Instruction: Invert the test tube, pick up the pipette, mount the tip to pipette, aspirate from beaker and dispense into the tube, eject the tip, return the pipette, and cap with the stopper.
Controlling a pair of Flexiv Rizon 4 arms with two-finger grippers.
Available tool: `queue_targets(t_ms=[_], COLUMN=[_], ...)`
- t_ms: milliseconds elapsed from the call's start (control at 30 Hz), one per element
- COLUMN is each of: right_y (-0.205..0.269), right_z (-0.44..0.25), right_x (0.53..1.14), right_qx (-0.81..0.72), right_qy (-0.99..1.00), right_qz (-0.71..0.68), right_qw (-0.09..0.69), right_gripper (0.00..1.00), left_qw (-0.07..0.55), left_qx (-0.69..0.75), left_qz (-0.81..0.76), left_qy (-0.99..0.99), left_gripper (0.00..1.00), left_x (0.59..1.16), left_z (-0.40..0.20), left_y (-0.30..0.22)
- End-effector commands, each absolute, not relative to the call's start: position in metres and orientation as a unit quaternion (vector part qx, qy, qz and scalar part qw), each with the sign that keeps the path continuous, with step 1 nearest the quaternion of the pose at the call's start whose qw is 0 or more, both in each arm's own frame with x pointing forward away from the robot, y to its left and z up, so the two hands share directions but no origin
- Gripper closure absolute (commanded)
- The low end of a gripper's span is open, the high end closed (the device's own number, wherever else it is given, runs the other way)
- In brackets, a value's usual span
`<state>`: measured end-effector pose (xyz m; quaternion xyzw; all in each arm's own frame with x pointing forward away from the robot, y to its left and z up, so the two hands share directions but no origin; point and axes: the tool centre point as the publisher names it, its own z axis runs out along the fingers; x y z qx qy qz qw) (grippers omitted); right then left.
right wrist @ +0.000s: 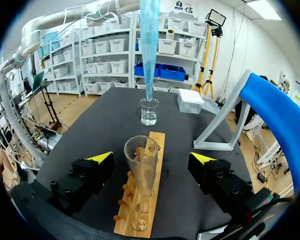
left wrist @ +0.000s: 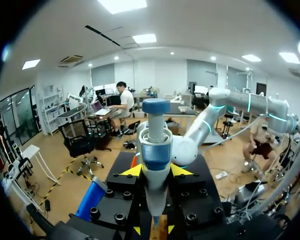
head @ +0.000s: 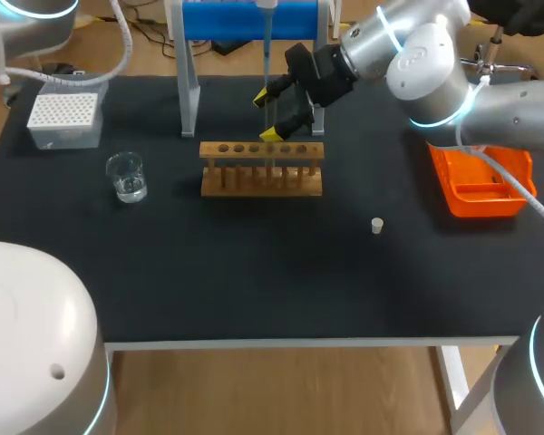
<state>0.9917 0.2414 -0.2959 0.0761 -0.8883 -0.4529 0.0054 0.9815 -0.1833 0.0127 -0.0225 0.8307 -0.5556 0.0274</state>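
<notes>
We see a black bench [head: 254, 263], a tan wooden rack [head: 261, 181], an orange bin [head: 479, 186], a white dotted box [head: 65, 113], a blue-and-white pipette [left wrist: 155, 155] and a clear beaker [head: 127, 177].

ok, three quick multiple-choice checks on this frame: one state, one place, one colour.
1. The right gripper is: A) open, the tube between its fingers untouched; B) shut on the tube; C) shut on the stopper.
2. The stopper lies: A) in the bin; B) on the table, right of the rack; C) on the tube.
3. The bin is: A) blue; B) white; C) orange.
Key: 1 A, the right wrist view shows gaps between both fingers and the tube. 2 B, the head view shows it alone on the black table. 3 C, plainly orange in the head view.
</notes>
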Motion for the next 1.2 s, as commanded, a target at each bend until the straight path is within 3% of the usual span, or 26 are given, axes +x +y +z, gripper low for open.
queue_targets(t_ms=[33, 1200], right_y=[0.2406, 0.2406], right_z=[-0.2946, -0.2946], right_x=[0.9918, 0.9918], right_qx=[0.076, 0.076], right_qy=[-0.889, -0.889], right_qz=[-0.451, -0.451], right_qw=[0.007, 0.007], right_gripper=[0.00, 0.00], left_qw=[0.026, 0.015], left_qx=[-0.022, -0.034], left_qz=[-0.554, -0.558], left_qy=[0.832, 0.829], left_gripper=[1.00, 1.00], left_x=[0.9814, 0.9851], left_z=[0.0140, 0.0047], left_y=[-0.1825, -0.1817])
